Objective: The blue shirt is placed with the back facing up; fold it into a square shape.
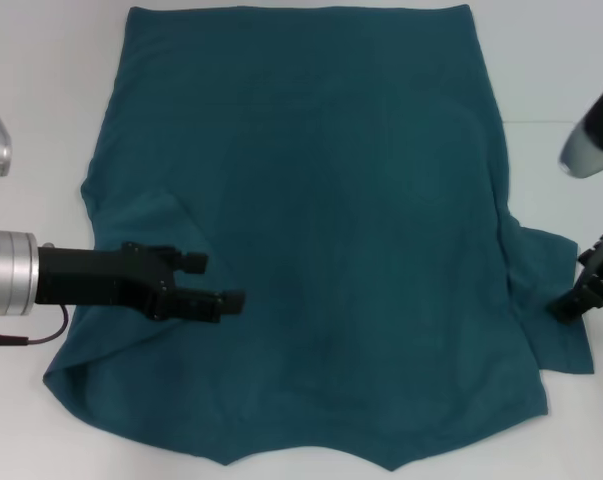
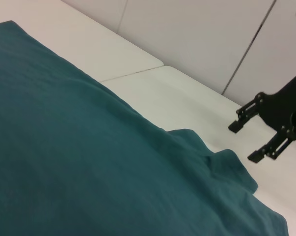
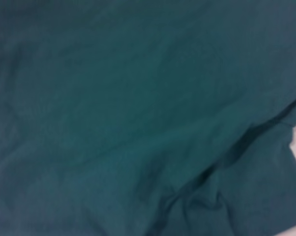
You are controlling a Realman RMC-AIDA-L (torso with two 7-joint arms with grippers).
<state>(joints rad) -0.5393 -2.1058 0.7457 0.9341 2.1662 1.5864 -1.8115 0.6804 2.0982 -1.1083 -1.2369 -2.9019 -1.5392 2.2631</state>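
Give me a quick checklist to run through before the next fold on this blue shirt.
1. Blue shirt spread flat, plain side up: ok.
2. Left sleeve flat: not ok, rumpled.
3. Right sleeve flat: not ok, bunched.
4. Left hand open over the left sleeve area: ok.
5. Right hand at the right sleeve edge: ok; open in the left wrist view, holding no cloth.
6. Left hand touching fabric: cannot tell.

White table (image 1: 41, 80) carries one item: the blue shirt (image 1: 331, 220), lying spread flat, plain side up, covering most of the surface. Bare table shows along both side edges.
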